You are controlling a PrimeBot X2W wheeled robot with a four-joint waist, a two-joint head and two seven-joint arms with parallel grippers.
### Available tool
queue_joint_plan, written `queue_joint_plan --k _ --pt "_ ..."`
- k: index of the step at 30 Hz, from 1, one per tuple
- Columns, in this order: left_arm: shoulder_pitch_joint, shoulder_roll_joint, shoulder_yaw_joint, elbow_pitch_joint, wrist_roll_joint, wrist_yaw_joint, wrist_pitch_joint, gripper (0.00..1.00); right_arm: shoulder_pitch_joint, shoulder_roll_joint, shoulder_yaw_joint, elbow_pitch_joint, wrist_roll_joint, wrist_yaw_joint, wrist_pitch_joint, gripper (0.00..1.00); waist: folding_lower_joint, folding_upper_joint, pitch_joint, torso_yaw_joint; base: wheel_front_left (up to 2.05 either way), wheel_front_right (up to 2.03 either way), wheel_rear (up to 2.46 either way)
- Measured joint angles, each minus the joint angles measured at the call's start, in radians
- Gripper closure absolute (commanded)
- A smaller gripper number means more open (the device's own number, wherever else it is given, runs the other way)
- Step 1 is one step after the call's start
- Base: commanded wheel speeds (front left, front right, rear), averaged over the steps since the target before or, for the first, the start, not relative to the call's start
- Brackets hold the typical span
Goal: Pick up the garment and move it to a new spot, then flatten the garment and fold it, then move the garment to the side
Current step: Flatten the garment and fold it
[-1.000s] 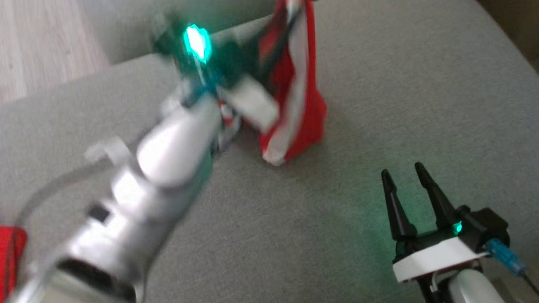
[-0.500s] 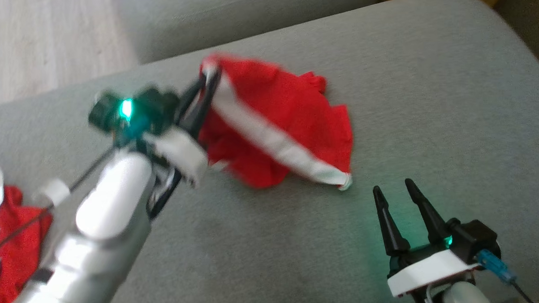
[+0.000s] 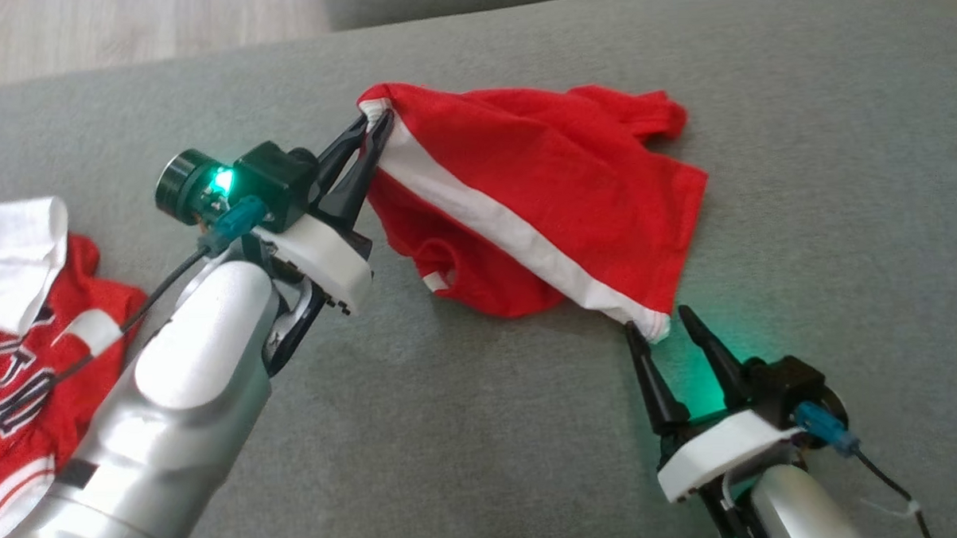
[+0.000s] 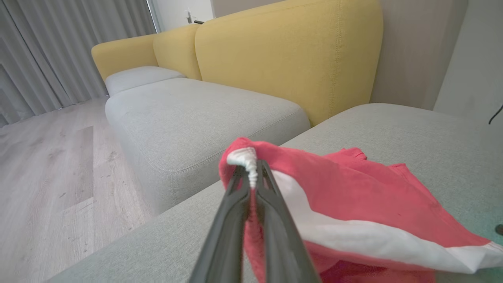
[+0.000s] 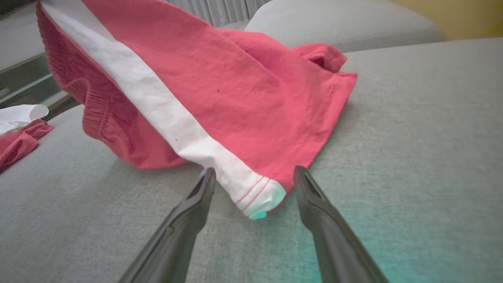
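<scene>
Head view: the red garment (image 3: 540,195) is seen spread on the grey cushion (image 3: 841,169), one white-striped corner clamped and lifted by the left gripper (image 3: 374,129). The right gripper (image 3: 657,319) is held wide apart, its fingers set either side of the garment's lower hem corner and not closed on it. A second red-and-white garment (image 3: 26,317) is shown well left of the first. Bare cushion is seen beyond the garment's right edge. A yellow backrest (image 4: 290,55) and wooden floor (image 4: 47,165) are revealed behind the garment by the left wrist view.
</scene>
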Motion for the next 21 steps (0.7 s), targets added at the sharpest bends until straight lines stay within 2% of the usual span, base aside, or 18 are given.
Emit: queue_joint_plan --k 6,8,10,12,13,18,21 --pt "-0.017 -0.008 -0.006 0.001 0.000 0.001 -0.006 1.00 -0.028 0.000 0.014 0.060 0.009 0.000 0.000 0.01 0.0001 0.0000 0.025 0.026 0.00 0.00 0.00" --pt "-0.024 -0.010 -0.008 0.002 0.000 0.001 -0.009 1.00 -0.037 0.000 0.014 0.065 0.009 0.000 0.000 0.09 0.0000 0.0000 0.027 0.028 0.00 0.00 0.00" --pt "-0.028 -0.012 -0.008 0.002 0.000 0.005 -0.009 1.00 -0.042 0.000 0.015 0.066 0.006 0.000 0.000 0.55 0.0000 0.0000 0.027 0.027 0.00 0.00 0.00" --pt "-0.028 -0.012 -0.009 0.004 0.000 0.008 -0.013 1.00 -0.043 -0.001 0.021 0.066 0.004 0.000 0.000 0.92 -0.0001 0.0000 0.026 0.024 0.00 0.00 0.00" --pt "-0.028 -0.012 -0.009 0.007 0.000 0.008 -0.018 1.00 -0.043 -0.001 0.024 0.066 0.004 0.000 0.000 1.00 0.0000 0.0000 0.026 0.022 0.00 0.00 0.00" --pt "-0.027 -0.011 -0.011 0.015 0.000 0.008 -0.025 1.00 -0.042 -0.001 0.024 0.057 -0.012 0.000 0.000 1.00 -0.0001 0.0000 0.017 0.015 0.00 0.00 0.00" --pt "-0.027 -0.007 -0.011 0.016 -0.002 0.009 -0.039 1.00 -0.040 0.000 -0.017 0.001 -0.043 0.000 0.000 1.00 -0.0001 0.0000 0.005 0.008 0.00 0.00 0.00"
